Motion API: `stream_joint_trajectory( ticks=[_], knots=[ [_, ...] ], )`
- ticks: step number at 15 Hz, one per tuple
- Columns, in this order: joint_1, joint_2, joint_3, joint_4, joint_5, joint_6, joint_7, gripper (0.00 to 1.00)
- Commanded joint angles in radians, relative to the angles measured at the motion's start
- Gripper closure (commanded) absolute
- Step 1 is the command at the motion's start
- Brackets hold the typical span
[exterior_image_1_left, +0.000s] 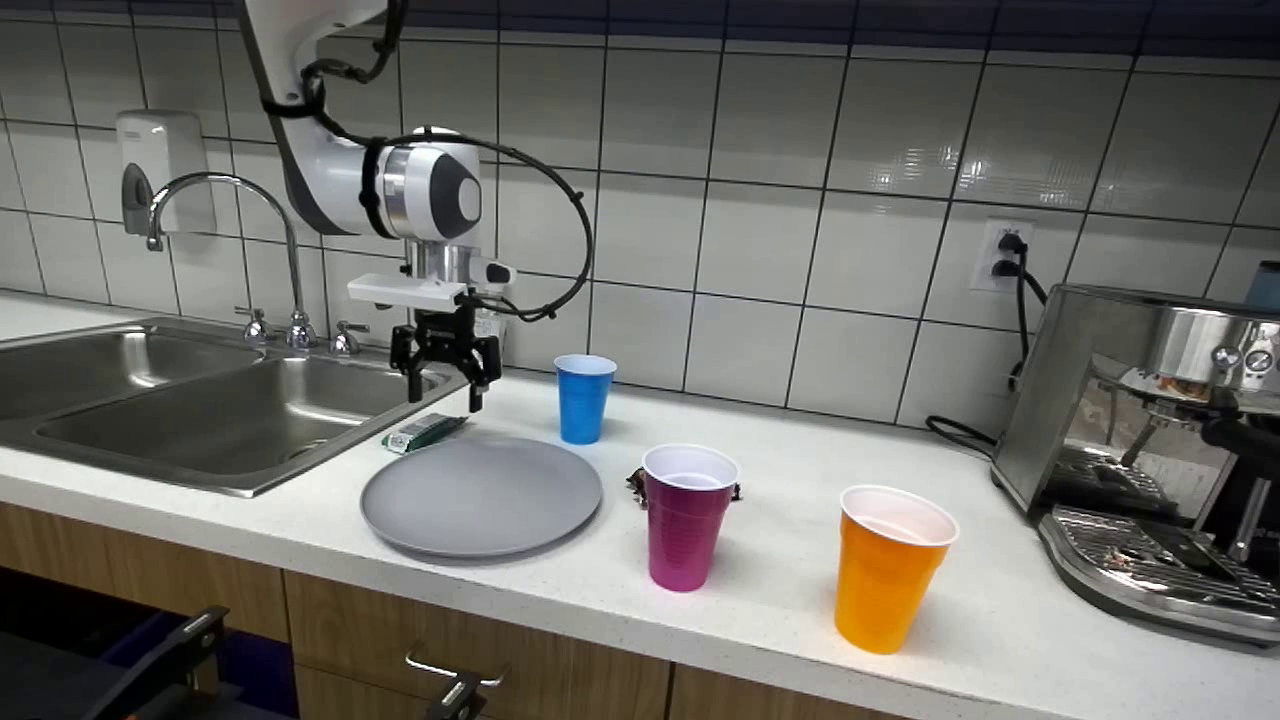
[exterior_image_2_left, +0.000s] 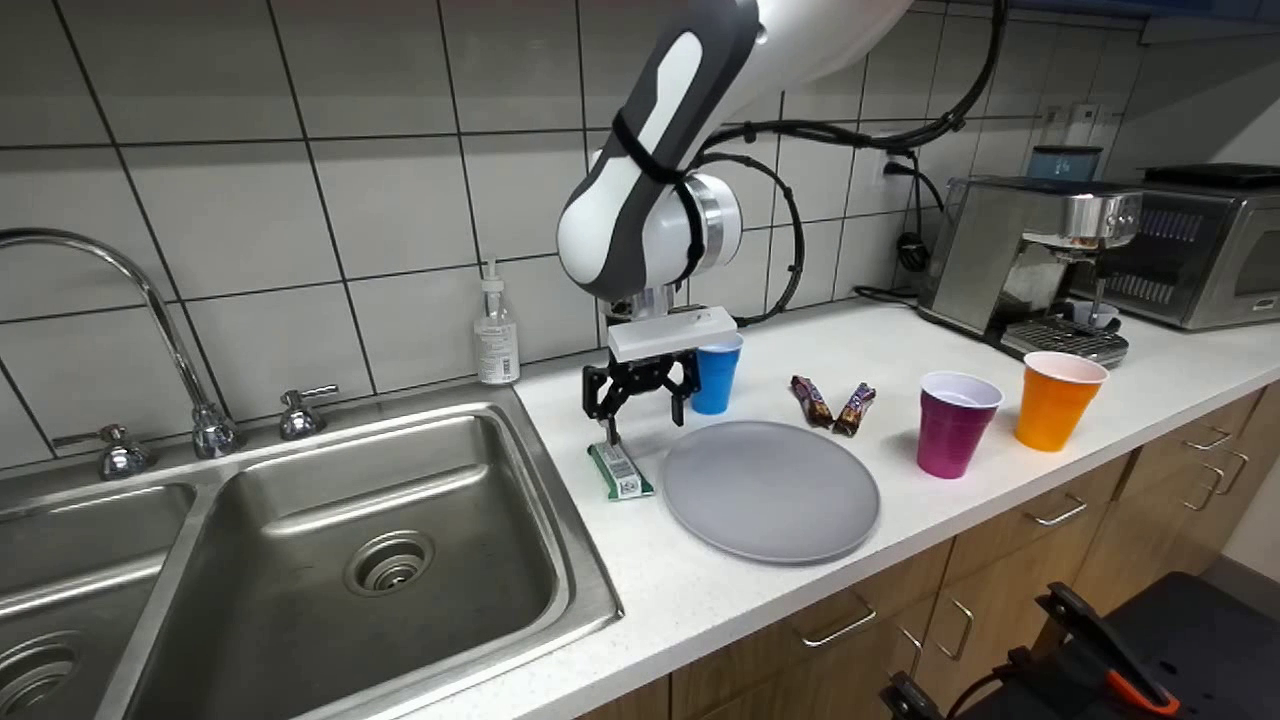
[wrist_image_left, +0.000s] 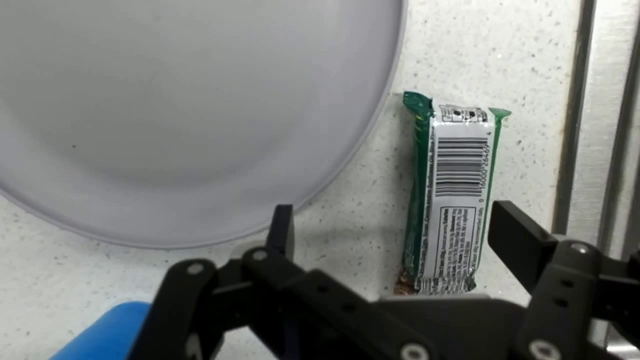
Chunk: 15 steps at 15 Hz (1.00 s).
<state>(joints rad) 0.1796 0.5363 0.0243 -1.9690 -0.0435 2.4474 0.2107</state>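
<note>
Green-wrapped snack bar (wrist_image_left: 457, 195), right of centre in the wrist view, lying on the white speckled counter (wrist_image_left: 360, 250); long side running up and down the frame, slightly tilted. Upper face: white panel, black barcode towards the top end, boxed text below, row of digits and small print along the edges. Dark green on both flanks, broader at left; green corners flared at the top end; brown patch at the lower left corner. Underside hidden against the counter. Finest print blurred; too small to make out in both exterior views. Claw (wrist_image_left: 392, 220): set wide, one finger to either side of the bar's lower half in the wrist view; no contact with the counter. Grey plate (wrist_image_left: 200, 125): upper left, just beside the bar, cut off by the top and left borders. Blue cup (wrist_image_left: 102, 335): lower left corner, only a curved piece in frame, partly behind the claw. Sink rim (wrist_image_left: 600, 125): right border, cut off. Two brown-wrapped bars (exterior_image_2_left: 812, 402): right of centre in an exterior view; mostly hidden behind purple cup (exterior_image_1_left: 688, 530) in an exterior view.
</note>
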Motion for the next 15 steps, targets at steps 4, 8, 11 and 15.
stream_joint_trajectory(
  ticks=[4, 8, 11, 15],
  knots=[
    [-0.062, -0.1, 0.0, -0.039, -0.002, -0.021, -0.106, 0.0],
    [-0.076, -0.09, -0.013, -0.003, -0.012, -0.013, -0.11, 0.0],
    [-0.085, -0.077, -0.014, 0.035, -0.005, -0.028, -0.116, 0.0],
    [-0.085, -0.065, -0.026, 0.082, -0.017, -0.03, -0.107, 0.0]
  ],
)
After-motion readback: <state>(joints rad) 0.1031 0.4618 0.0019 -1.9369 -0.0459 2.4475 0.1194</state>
